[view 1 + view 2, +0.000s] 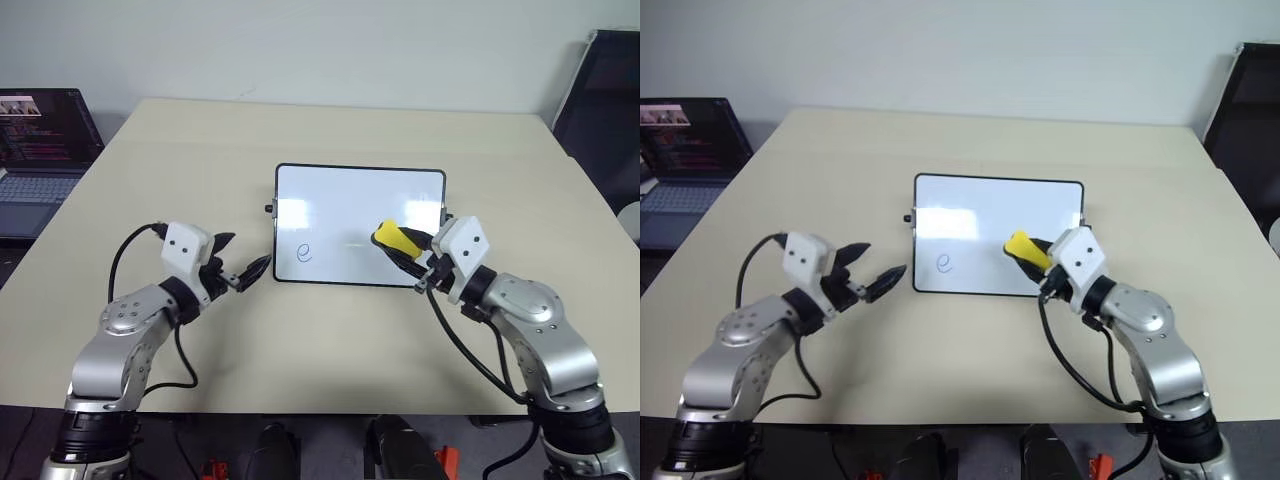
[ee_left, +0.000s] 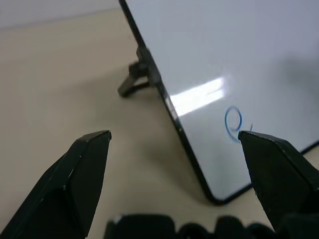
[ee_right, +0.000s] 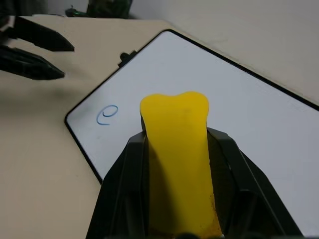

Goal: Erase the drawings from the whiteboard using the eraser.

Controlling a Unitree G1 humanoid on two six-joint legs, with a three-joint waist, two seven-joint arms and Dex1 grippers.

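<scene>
Because one blue "e" (image 1: 304,252) remains on the whiteboard (image 1: 330,190), the right hand (image 1: 415,262) clamps the eraser (image 1: 396,239) over it, while the left hand (image 1: 245,273), fingers spread and empty, waits beside its frame on the desk (image 1: 300,340), likely to steady it.

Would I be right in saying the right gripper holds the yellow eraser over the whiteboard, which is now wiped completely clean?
Not quite: the glossy white whiteboard isn't clean. The right wrist view shows a blue cursive "e" remaining near its corner. The right gripper does hold the yellow block eraser over it.
</scene>
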